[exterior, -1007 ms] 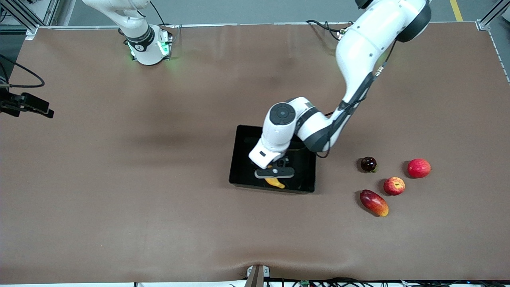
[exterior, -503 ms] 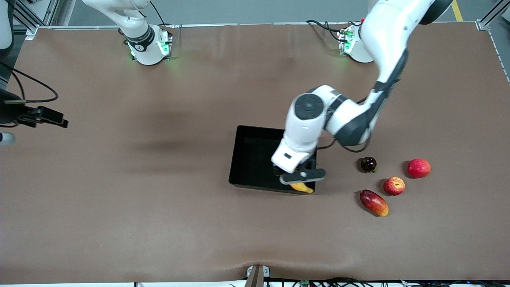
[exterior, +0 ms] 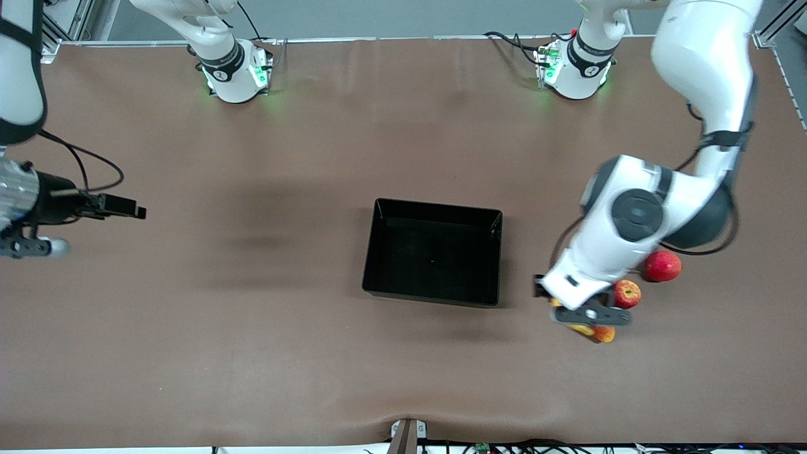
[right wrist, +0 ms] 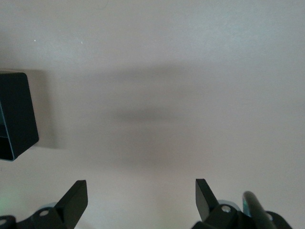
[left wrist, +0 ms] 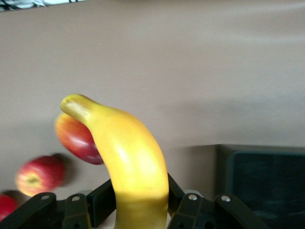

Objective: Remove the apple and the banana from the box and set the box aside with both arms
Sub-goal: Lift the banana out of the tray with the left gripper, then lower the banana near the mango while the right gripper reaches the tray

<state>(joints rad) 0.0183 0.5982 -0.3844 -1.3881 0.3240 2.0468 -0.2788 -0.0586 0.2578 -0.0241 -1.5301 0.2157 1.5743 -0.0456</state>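
Front view: the box (exterior: 433,252) sits empty mid-table. The left gripper (exterior: 589,315), clamped on the banana (exterior: 580,328), hangs over the mango (exterior: 605,334) beside the apple (exterior: 626,294), toward the left arm's end from the box; a second ago it held the banana inside the box.

Left wrist view: fingers (left wrist: 107,207) pinch the banana (left wrist: 127,162).

Right wrist view: the right gripper (right wrist: 141,198) is spread wide over bare table beside the box (right wrist: 16,117).

No readable text, labels, brands or numbers on anything in view.
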